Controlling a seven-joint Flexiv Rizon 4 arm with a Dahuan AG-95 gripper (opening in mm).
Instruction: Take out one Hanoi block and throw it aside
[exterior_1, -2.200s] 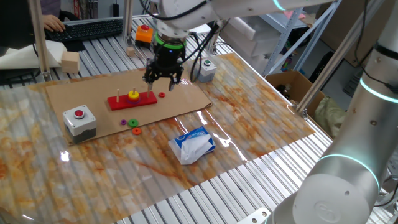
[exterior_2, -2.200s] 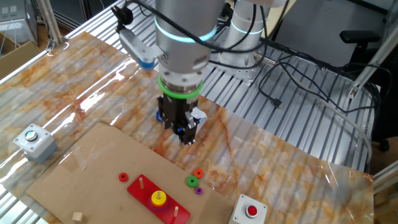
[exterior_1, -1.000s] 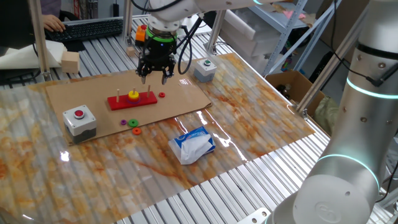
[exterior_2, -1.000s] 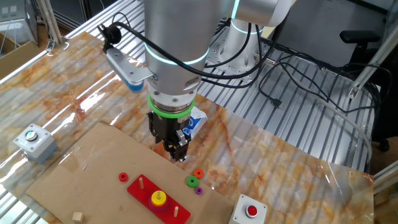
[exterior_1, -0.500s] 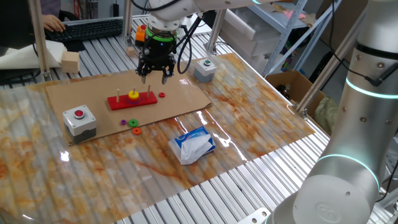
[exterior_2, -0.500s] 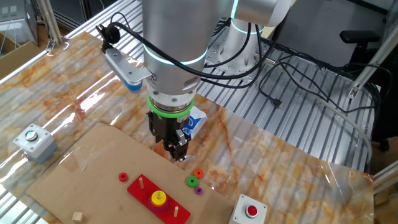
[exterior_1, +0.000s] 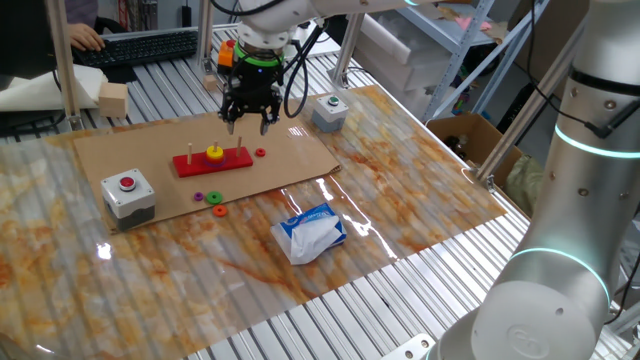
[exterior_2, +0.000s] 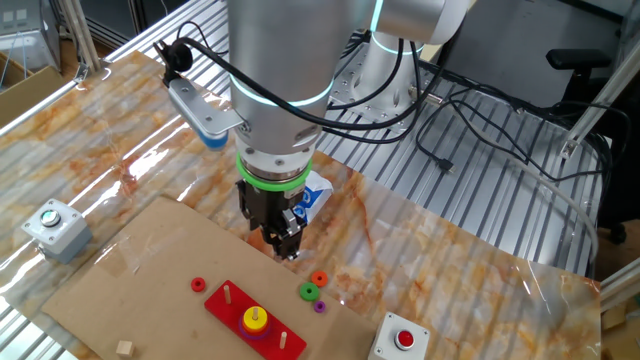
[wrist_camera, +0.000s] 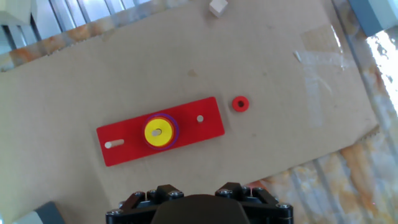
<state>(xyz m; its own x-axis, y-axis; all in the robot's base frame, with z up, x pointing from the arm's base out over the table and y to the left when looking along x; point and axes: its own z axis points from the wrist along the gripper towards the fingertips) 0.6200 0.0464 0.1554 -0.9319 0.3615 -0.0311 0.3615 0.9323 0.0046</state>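
1. One fixed view: the gripper (exterior_1: 250, 122) hangs pointing down above the cardboard sheet (exterior_1: 120, 160), fingers apart and empty.
2. Other fixed view: four loose rings lie beside the red base (exterior_2: 254, 322).
3. Hand view: one yellow Hanoi block (wrist_camera: 158, 132) sits on the middle of three pegs; one red ring (wrist_camera: 240, 104) lies nearby.

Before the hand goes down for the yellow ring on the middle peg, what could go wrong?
1. The hand hangs beside the red base, not over the yellow ring, so a straight descent would likely miss it.
2. A red-orange ring lies directly under the yellow one; the fingers might lift both.
3. The ring sits on a thin peg, with other pegs close on each side; the fingers could knock them or drag the base.
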